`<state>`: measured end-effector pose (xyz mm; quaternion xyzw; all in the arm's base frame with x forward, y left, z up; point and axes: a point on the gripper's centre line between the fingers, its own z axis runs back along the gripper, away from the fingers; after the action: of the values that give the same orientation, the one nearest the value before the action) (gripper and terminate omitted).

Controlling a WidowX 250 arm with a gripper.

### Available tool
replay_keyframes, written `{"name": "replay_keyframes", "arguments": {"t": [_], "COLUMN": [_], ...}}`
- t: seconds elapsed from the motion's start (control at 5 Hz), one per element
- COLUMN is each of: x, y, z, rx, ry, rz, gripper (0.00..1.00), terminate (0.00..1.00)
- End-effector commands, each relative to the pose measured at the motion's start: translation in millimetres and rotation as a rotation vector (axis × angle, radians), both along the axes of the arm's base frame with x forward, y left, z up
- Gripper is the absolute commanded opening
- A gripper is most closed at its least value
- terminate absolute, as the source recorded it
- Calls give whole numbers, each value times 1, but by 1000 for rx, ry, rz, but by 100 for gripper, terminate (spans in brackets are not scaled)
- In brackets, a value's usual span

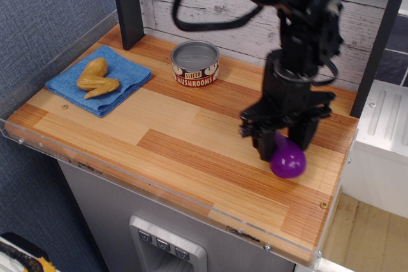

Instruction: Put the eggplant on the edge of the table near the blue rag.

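Your gripper (282, 145) points straight down with its two black fingers closed around the upper end of the eggplant (287, 160), so only the rounded purple bulb shows beneath them; the green stem cap is hidden inside the grasp. That vertical hold suits a carry: the bulb hangs below and the fingers pinch the narrower part, which should slip less than the glossy wide end. You cannot tell from this view whether the bulb touches the worktop (191, 138) or hangs just above it.

Take the mushroom can (195, 62) as your landmark. The eggplant sits well to the right of it and nearer the front edge. The blue rag (127, 74) lies on the other side of the can, to its left, against the worktop's left rim. A tan chicken-wing toy (95, 77) rests on the rag, so the cloth itself is occupied, and the goal is the bare wood by the edge beside it.

Judging from this, the carry has barely begun: you have almost the whole width to cross. Pass in front of the can, not over it, and watch the clear plastic rim when you set down.
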<state>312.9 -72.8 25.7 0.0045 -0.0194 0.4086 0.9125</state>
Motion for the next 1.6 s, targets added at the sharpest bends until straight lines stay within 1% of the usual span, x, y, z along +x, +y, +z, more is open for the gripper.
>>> {"name": "replay_keyframes", "arguments": {"t": [0.0, 0.2, 0.4, 0.6, 0.8, 1.0, 1.2, 1.4], "x": [-18, -35, -49, -52, -52, -56, -64, -66], "y": [55, 80, 100, 112, 129, 150, 164, 171], "z": [40, 50, 45, 40, 37, 31, 19, 10], "rx": [28, 76, 65, 39, 63, 100, 136, 128], "ry": [-116, -169, -171, -180, -181, -173, -161, -143], "rz": [105, 192, 208, 255, 277, 313, 366, 376], "gripper": [0, 0, 0, 0, 0, 0, 0, 0], "terminate": [0, 0, 0, 0, 0, 0, 0, 0]}}
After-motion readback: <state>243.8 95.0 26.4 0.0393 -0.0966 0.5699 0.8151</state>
